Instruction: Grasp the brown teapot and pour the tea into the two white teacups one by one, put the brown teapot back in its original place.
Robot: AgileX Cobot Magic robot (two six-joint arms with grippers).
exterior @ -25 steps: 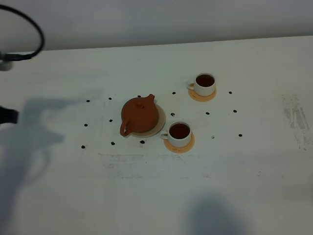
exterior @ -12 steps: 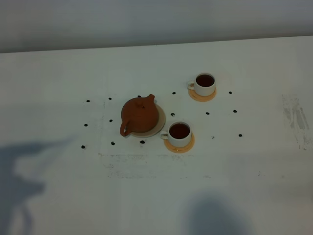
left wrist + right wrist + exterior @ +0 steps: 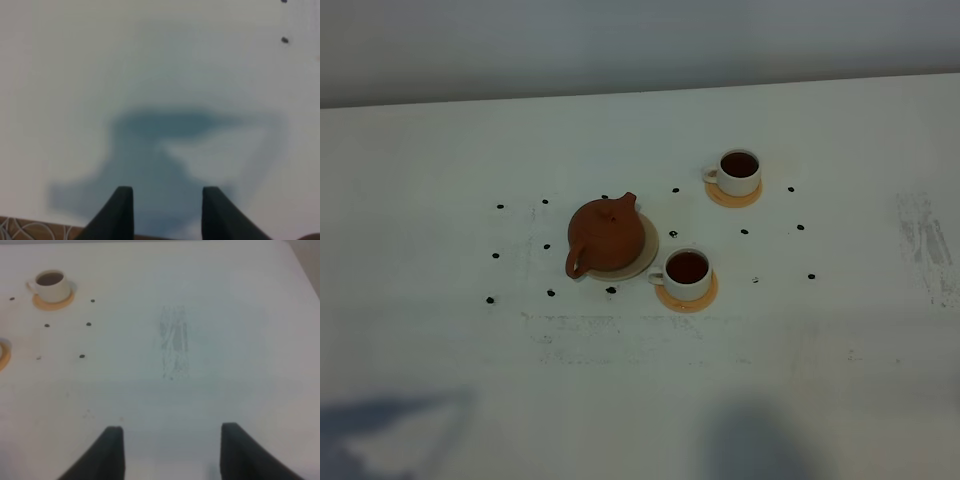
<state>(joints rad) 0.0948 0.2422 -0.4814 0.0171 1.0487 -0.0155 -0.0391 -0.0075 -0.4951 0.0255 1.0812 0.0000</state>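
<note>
1. White table (image 3: 440, 150) fills every view, scuffed in patches and dotted with small black marks (image 3: 500, 207); a grey wall strip runs along its far edge.
2. Brown teapot (image 3: 607, 236): round, reddish-brown clay, knobbed lid, short spout toward the far side, loop handle toward the near left. It stands upright on a flat beige disc coaster (image 3: 649, 257), which shows only as a crescent on the teapot's right and near side.
3. Near white teacup (image 3: 687, 274) sits on an orange-tan coaster (image 3: 686, 299) just right of the teapot's disc; handle points left.
4. Far white teacup (image 3: 739, 172) sits on its own orange-tan coaster (image 3: 733, 198), well apart toward the far right. Right wrist view shows the same cup (image 3: 51, 285).
5. Both cups hold dark brown tea, close to the rim.
6. Teapot contents: cannot tell, lid on.
7. Neither arm shows in the exterior view; only soft shadows lie along the near edge.
8. Left hand (image 3: 168, 212): two dark fingers parted with bare table between them, holding nothing, over a blurred shadow.
9. Right hand (image 3: 167, 452): fingers stand apart, nothing gripped, above bare table near a scuffed patch (image 3: 174, 342).
10. A second coaster is cut off at the right wrist view's edge.
</note>
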